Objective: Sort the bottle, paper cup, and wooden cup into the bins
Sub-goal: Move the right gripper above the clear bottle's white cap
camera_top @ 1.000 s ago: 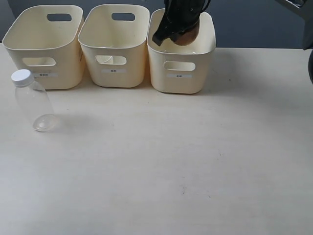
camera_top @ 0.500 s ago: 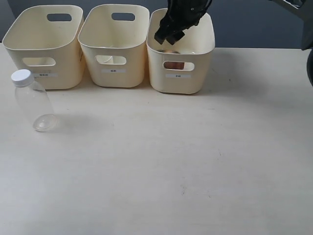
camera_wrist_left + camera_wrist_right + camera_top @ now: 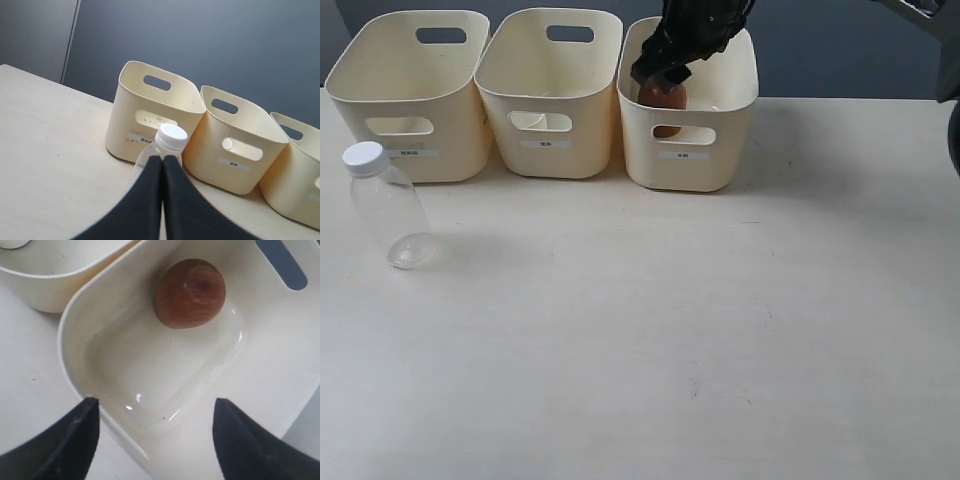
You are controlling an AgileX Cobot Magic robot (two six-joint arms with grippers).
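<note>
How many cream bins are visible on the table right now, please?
3, in a row at the table's far edge: the left bin behind the bottle, the middle bin, and the right bin holding the wooden cup. None seems hidden.

Lighting even and bright; focus uneven in the wrist views.

Soft shadow falls on the table (image 3: 650,330) just right of the bottle (image 3: 388,205). Small glare spots sit on the glossy bin (image 3: 150,390) floor near the wooden cup (image 3: 189,293). Right gripper fingers (image 3: 70,440) are blurred; left gripper fingers (image 3: 145,205) are soft in the foreground.
</note>
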